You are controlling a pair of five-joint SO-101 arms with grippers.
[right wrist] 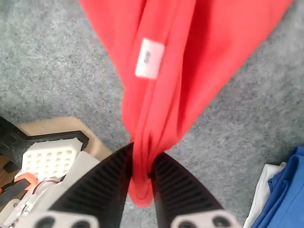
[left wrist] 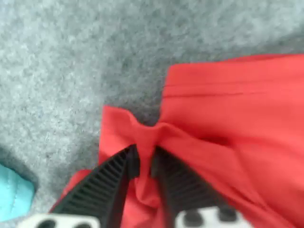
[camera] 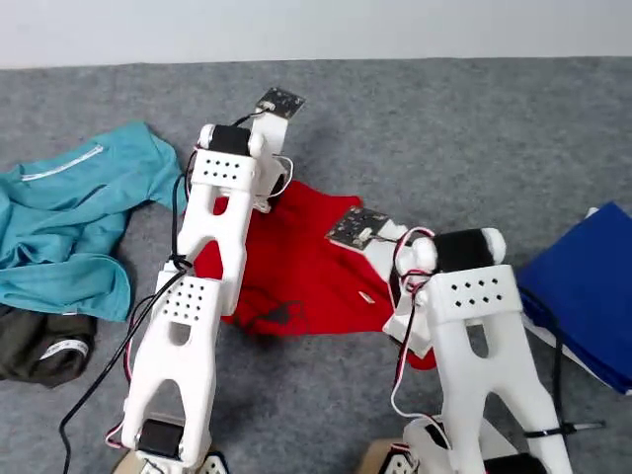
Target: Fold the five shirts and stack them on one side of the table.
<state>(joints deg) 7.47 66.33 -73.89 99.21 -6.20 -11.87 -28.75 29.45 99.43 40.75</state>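
Observation:
A red shirt lies spread in the middle of the grey table between the two arms. My left gripper is closing on a bunched fold of the red shirt at its far left edge. My right gripper is shut on a gathered edge of the red shirt, which hangs stretched from it with a white label showing. A teal shirt lies crumpled at the left, a dark shirt below it. A blue shirt lies folded at the right.
White cloth peeks out under the blue shirt at the right edge. A wooden arm base sits near my right gripper. Bare grey table stretches across the far side. A black cable hangs beside the left arm.

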